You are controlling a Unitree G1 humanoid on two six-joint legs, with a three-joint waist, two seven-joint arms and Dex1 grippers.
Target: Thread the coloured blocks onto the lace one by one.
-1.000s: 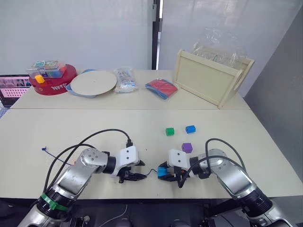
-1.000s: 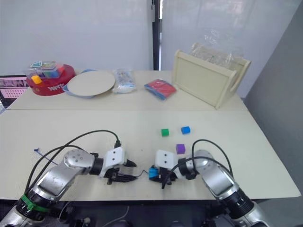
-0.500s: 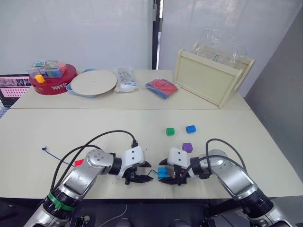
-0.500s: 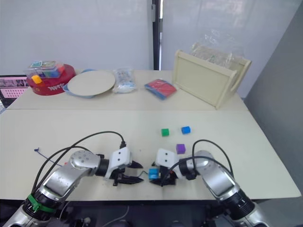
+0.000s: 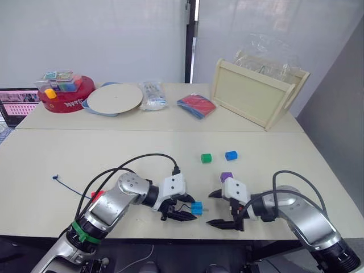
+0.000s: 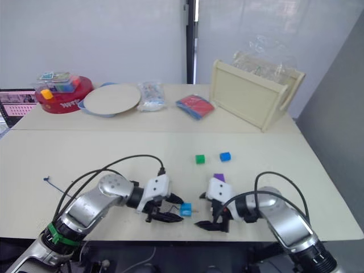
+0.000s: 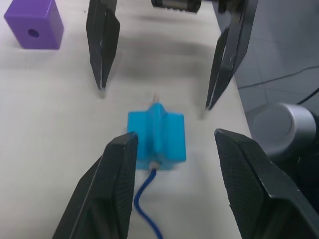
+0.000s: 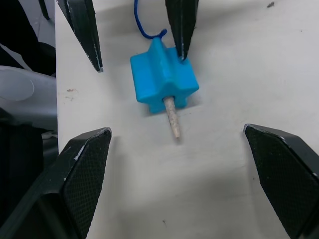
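With the left pincer (image 7: 169, 164) part open and the right pincer (image 8: 197, 164) wide open, you risk nudging the cyan block (image 8: 163, 74) off the lace's pale tip (image 8: 172, 117).

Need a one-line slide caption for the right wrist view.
Cyan block on the table with the lace through it, pale tip poking out between the open right tool.

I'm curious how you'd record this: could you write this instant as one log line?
cyan block: on lace, pale tip poking out | left gripper: part open | right gripper: open | green, blue, purple: unthreaded
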